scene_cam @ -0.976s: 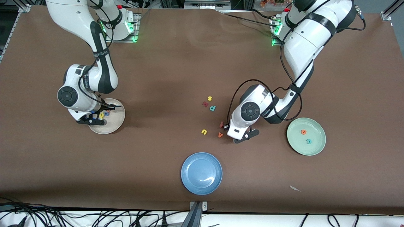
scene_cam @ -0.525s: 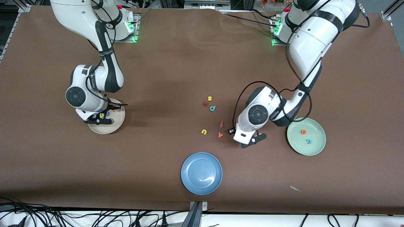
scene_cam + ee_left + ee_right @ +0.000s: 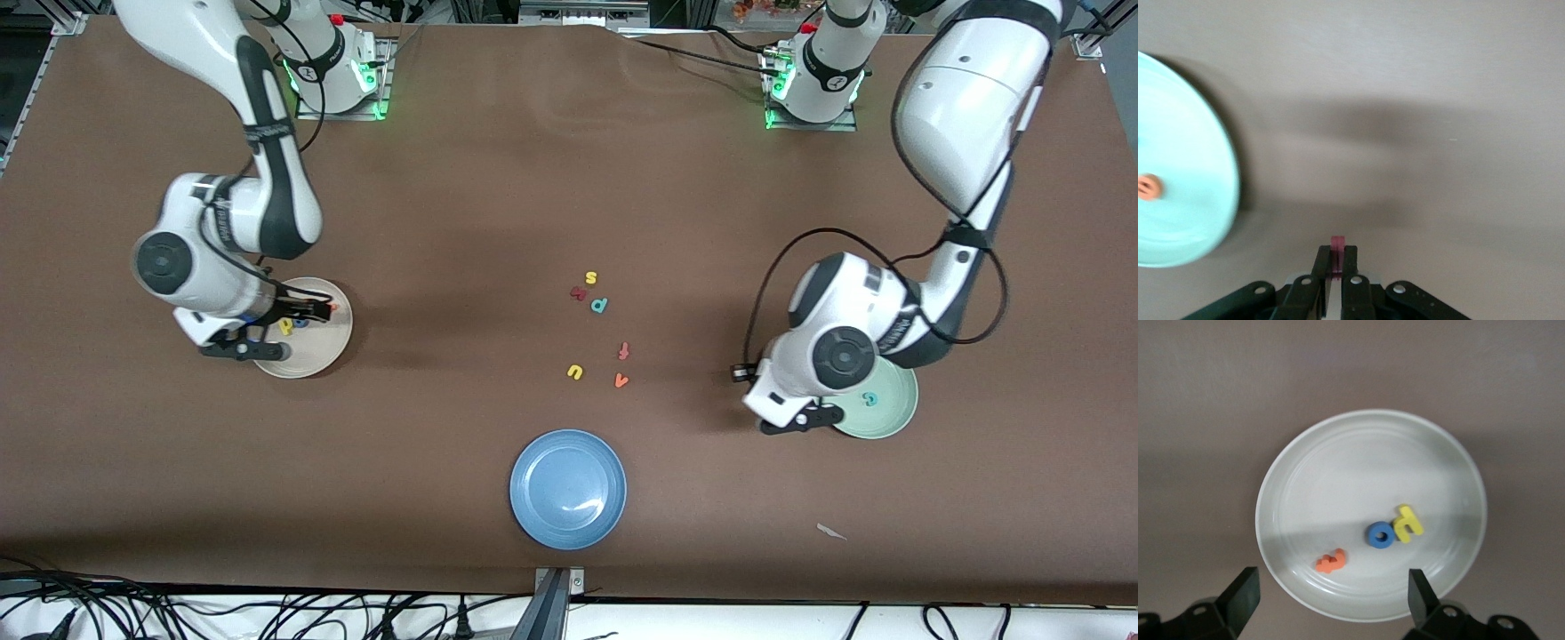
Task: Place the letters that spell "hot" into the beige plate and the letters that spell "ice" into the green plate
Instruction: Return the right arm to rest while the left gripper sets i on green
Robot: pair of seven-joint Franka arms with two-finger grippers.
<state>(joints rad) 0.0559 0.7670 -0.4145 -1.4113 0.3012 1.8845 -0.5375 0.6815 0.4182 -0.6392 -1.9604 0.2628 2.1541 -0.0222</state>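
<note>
Left gripper (image 3: 1335, 267) – fingers pressed together on a small dark red letter (image 3: 1337, 245), over the bare table just beside the green plate (image 3: 898, 411). The plate holds a teal c (image 3: 870, 398) and an orange e (image 3: 1147, 187); in the front view the left arm hides the e and much of the plate. Right gripper (image 3: 1328, 593) – fingers spread wide, holding nothing, over the beige plate (image 3: 311, 356), which holds a yellow h (image 3: 1408, 523), a blue o (image 3: 1381, 535) and an orange t (image 3: 1331, 560). Blue plate (image 3: 568, 489), nearest the front camera, holds nothing. Loose on the table between the arms: yellow s (image 3: 591, 277), teal p (image 3: 600, 305), yellow u (image 3: 575, 372), orange v (image 3: 621, 380), red-orange f (image 3: 624, 350), and a dark red piece (image 3: 579, 292) too small to read. Since a second ago the left gripper has travelled from beside the f and v to the green plate's edge; the right gripper has opened over the beige plate.
</note>
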